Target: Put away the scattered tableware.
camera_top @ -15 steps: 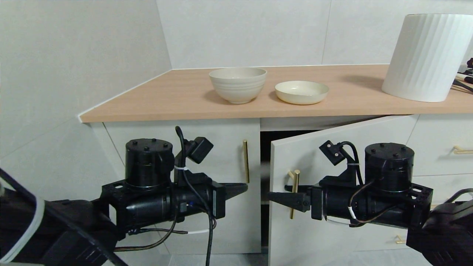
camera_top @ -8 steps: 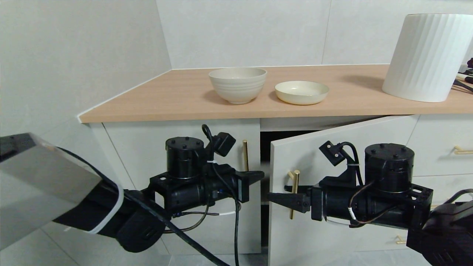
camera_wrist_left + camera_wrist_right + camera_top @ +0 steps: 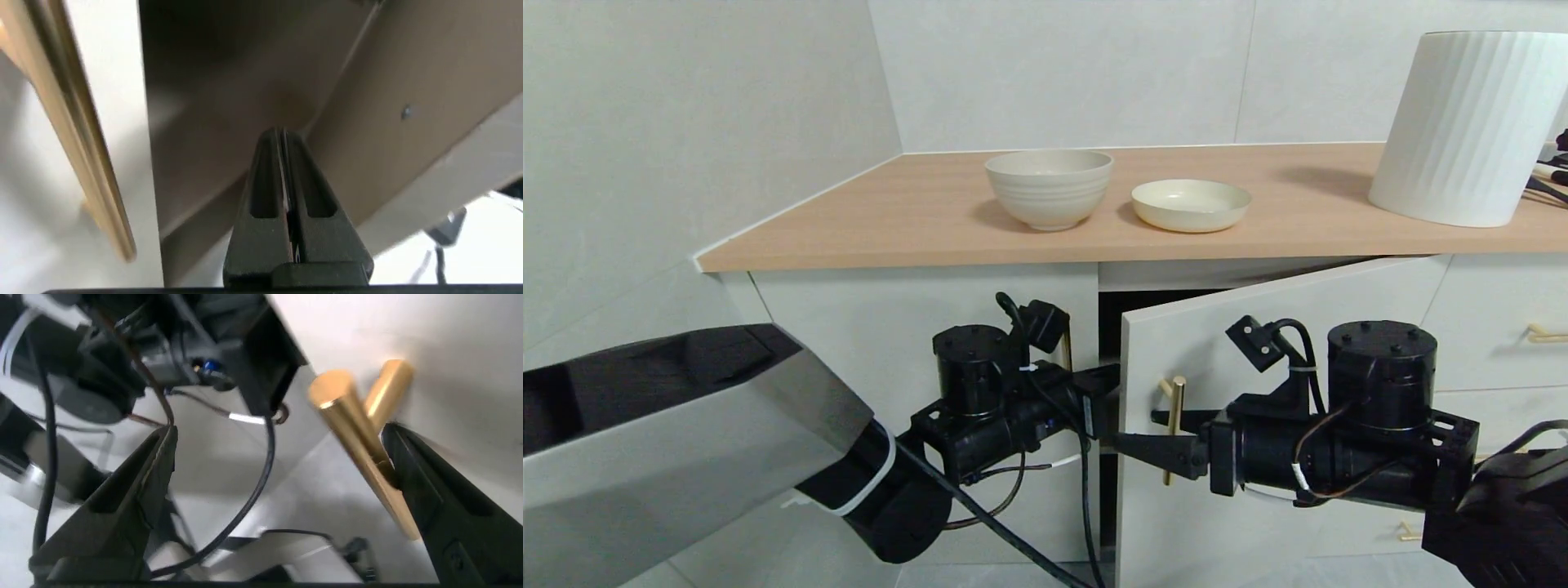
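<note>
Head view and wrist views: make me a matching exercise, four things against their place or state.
Things:
1. bowl
2. plate
3. left gripper
4. right gripper

Places or states:
A. open, fingers on either side of the brass door handle
B. on the countertop, on the robot's left of the other dish
C. shut, pointing at the dark cabinet opening
D. on the countertop, between the other dish and the ribbed white container

Pairs: 1-B, 2-D, 3-C, 4-A
</note>
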